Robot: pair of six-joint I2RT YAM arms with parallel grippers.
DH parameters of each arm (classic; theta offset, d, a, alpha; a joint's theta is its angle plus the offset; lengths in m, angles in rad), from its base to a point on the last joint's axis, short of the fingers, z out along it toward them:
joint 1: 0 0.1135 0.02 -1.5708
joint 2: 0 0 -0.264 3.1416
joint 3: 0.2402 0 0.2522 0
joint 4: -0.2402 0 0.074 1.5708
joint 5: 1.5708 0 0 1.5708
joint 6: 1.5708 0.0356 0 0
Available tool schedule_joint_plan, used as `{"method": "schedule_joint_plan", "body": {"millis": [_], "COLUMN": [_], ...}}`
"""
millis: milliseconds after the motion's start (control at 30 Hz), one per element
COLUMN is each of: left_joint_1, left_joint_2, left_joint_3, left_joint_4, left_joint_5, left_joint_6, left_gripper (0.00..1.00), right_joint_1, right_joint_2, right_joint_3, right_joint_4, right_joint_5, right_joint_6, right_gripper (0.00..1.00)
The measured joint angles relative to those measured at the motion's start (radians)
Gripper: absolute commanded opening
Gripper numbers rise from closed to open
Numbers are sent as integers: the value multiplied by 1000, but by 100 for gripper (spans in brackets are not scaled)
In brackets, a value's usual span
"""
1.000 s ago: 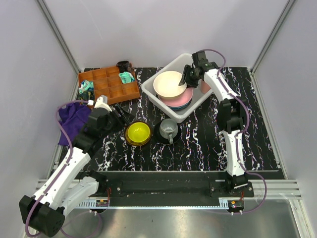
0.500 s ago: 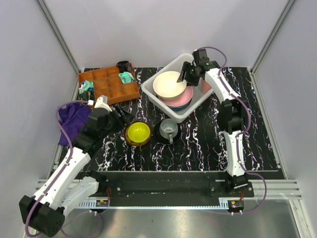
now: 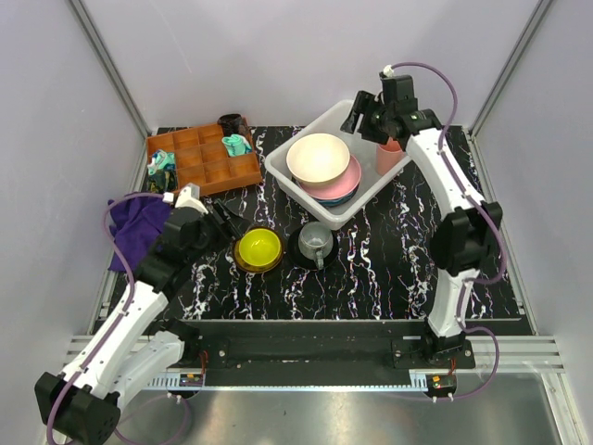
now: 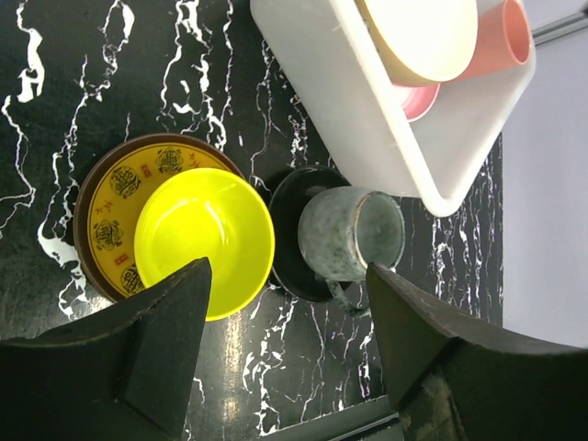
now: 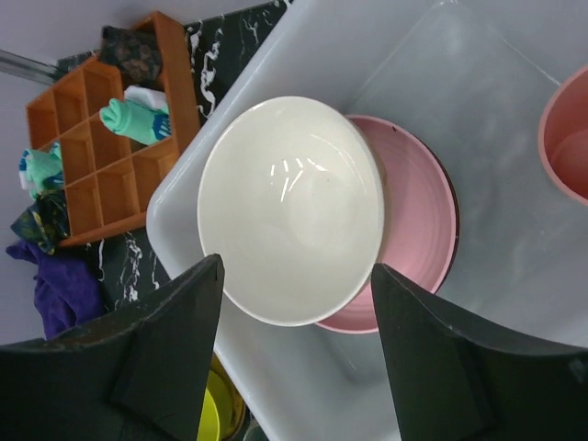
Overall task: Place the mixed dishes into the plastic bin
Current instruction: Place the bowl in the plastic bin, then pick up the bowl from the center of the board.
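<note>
Overhead view: the plastic bin sits at the far middle of the black marbled table. Inside it, a cream bowl rests on a pink plate. Only a thin blue edge of another plate shows beneath. A pink cup stands in the bin's right corner, partly hidden by the right arm. The right gripper hovers above the bin's far side. Just near the bin, on the table, are a small yellow bowl and, to its right, a grey mug on a black saucer. The left gripper hangs left of the yellow bowl, its jaws hard to make out. A wooden compartment tray and a purple cloth lie at the left.

Left wrist view: the left gripper's fingers are spread wide and empty above the yellow bowl and the mug. This view clearly shows the yellow bowl sitting on a brown gold-patterned plate. The bin is cut off at the top.

Right wrist view: the right gripper's fingers stand wide apart over the cream bowl, grasping nothing. The pink cup is cut off at the right edge, and the yellow bowl is a sliver at the bottom.
</note>
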Motion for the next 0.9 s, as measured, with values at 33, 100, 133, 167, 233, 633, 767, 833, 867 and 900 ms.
{"method": "schedule_joint_plan", "body": {"millis": [33, 100, 133, 167, 233, 633, 767, 833, 867, 900], "left_joint_1": [0, 0, 0, 0, 0, -3, -3, -4, -4, -4], "left_joint_2": [-1, -1, -1, -1, -1, -23, -23, -16, -10, 2], "left_joint_3": [-5, -14, -19, -27, -43, -138, -156, -168, -173, -181], "left_joint_4": [-1, -8, -11, -12, -16, -40, -39, -37, -34, -30], "left_joint_5": [0, -2, -3, -4, -4, -43, -66, -80, -85, -91], "left_joint_6": [0, 0, 0, -2, -8, -39, -47, -50, -51, -53], "left_gripper": [71, 70, 70, 70, 69, 69, 69, 69, 68, 68], "right_joint_1": [0, 2, 3, 9, 31, 224, 249, 253, 253, 253], "right_joint_2": [-38, -123, -154, -193, -262, -618, -676, -693, -700, -707], "right_joint_3": [-48, -158, -200, -251, -335, -718, -785, -808, -819, -830], "right_joint_4": [19, 44, 50, 60, 61, 80, 77, 77, 77, 78], "right_joint_5": [0, -1, 1, 10, 37, 61, 61, 61, 61, 61], "right_joint_6": [1, 6, 8, 8, 6, 18, 29, 35, 39, 43], "right_gripper": [74, 74, 74, 75, 75, 75, 75, 75, 75, 75]}}
